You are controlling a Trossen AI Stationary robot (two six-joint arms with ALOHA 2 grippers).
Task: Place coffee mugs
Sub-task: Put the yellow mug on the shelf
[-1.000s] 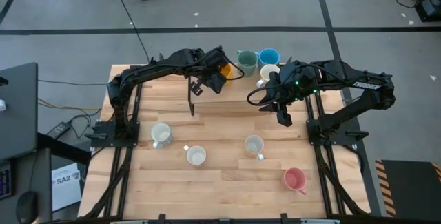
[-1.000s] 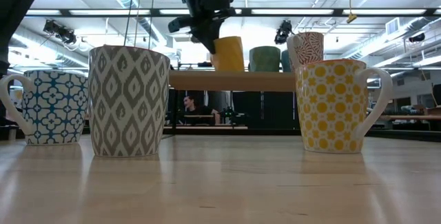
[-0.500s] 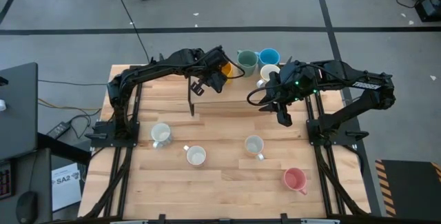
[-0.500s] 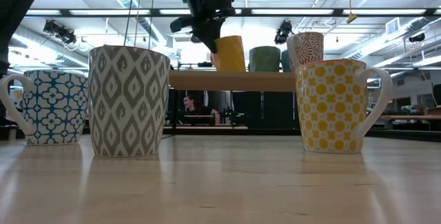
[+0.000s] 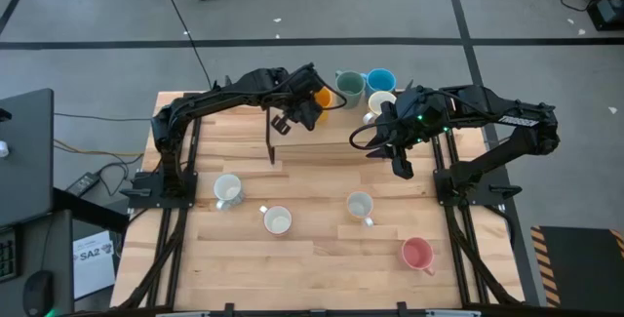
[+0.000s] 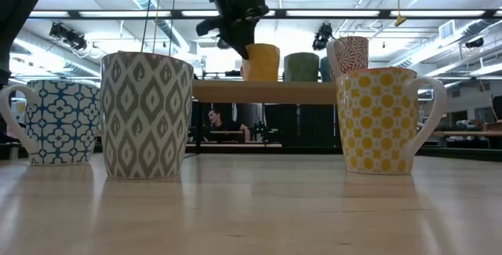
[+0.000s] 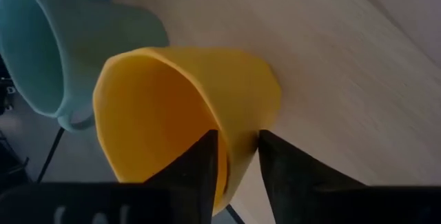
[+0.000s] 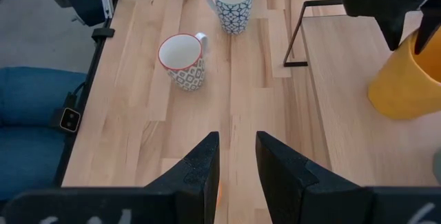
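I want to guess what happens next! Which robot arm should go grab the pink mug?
Probably the right arm. The pink mug sits on the table's right side, nearer the right gripper, which holds nothing. The left gripper is busy up on the shelf at the orange mug.

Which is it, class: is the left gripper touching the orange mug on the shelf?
Cannot tell. In the left wrist view the left gripper straddles the orange mug's rim, but contact or gap is unclear.
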